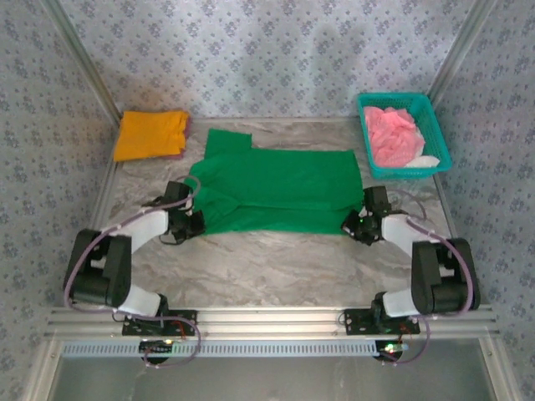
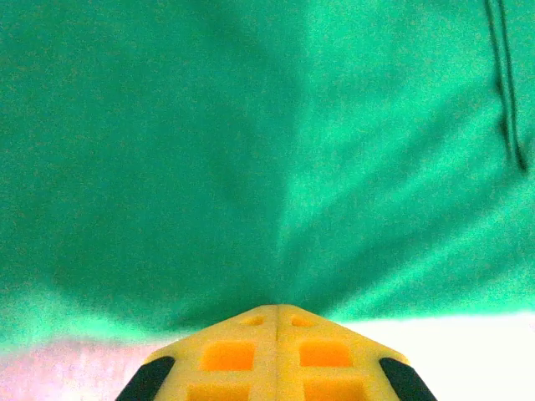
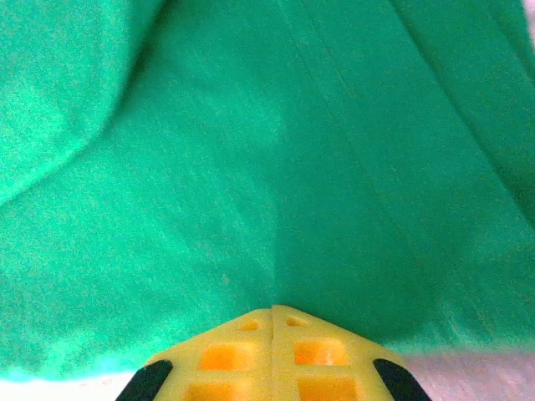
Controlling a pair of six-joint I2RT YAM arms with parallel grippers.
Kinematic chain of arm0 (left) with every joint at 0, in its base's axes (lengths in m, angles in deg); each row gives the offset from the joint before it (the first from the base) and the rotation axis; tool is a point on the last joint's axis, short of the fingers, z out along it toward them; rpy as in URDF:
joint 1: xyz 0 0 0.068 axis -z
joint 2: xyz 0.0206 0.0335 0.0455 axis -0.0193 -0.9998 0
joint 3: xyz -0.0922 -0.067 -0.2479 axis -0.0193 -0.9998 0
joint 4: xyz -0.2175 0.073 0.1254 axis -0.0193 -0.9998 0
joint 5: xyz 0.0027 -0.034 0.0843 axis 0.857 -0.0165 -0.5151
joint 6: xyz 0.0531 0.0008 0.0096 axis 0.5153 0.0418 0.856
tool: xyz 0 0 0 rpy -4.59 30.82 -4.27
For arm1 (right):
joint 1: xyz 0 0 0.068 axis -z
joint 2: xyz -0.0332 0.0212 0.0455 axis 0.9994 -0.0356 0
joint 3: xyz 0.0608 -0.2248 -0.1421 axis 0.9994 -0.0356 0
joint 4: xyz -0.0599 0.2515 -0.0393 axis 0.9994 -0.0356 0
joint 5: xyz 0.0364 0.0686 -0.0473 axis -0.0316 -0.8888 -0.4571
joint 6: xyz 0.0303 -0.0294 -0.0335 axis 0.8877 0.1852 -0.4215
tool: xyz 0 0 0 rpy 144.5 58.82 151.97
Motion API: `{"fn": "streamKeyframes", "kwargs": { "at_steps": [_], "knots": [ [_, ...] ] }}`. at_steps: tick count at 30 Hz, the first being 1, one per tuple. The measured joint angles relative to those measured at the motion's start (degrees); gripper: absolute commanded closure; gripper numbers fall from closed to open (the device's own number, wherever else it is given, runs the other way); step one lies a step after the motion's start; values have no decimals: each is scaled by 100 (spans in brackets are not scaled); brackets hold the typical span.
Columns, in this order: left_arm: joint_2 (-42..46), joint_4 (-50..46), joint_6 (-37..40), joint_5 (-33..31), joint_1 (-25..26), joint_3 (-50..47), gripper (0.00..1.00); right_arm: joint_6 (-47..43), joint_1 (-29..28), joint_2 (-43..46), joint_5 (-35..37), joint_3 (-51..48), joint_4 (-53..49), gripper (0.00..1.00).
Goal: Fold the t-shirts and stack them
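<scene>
The bright green t-shirt [image 1: 276, 190] lies spread across the middle of the table, one sleeve pointing to the back left. My left gripper [image 1: 197, 220] is shut on its near left edge; the left wrist view has the yellow fingers [image 2: 251, 351] pressed together with green cloth [image 2: 251, 150] pulled into them. At the near right corner my right gripper [image 1: 353, 222] is shut on the shirt, its yellow fingers [image 3: 251, 351] closed on the green cloth [image 3: 276, 167]. The orange-yellow t-shirt [image 1: 150, 134] lies folded at the back left. The pink t-shirt [image 1: 393, 135] is bunched in the basket.
A teal mesh basket [image 1: 441, 138] stands at the back right corner. Patterned walls close the back and both sides. Bare marbled tabletop [image 1: 276, 267] runs between the green shirt and the arm bases.
</scene>
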Motion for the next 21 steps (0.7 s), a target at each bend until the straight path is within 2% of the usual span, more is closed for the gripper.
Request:
{"fn": "streamKeyframes", "kwargs": {
  "at_steps": [4,7,10,14,21],
  "knots": [
    [446,-485,-13,-111,20,227,100,-4,0,162,57,96,-221,100],
    [372,-649,52,-127,20,846,91,-7,-15,157,59,337,-343,100],
    [151,-538,175,-118,20,1491,86,-24,-15,114,81,634,-378,100],
    [-439,-407,361,-118,48,2065,86,-136,-11,-295,107,1093,-391,100],
    [-1117,-302,507,-98,103,2155,85,-127,-114,-890,149,1202,-243,100]
  ]
}}
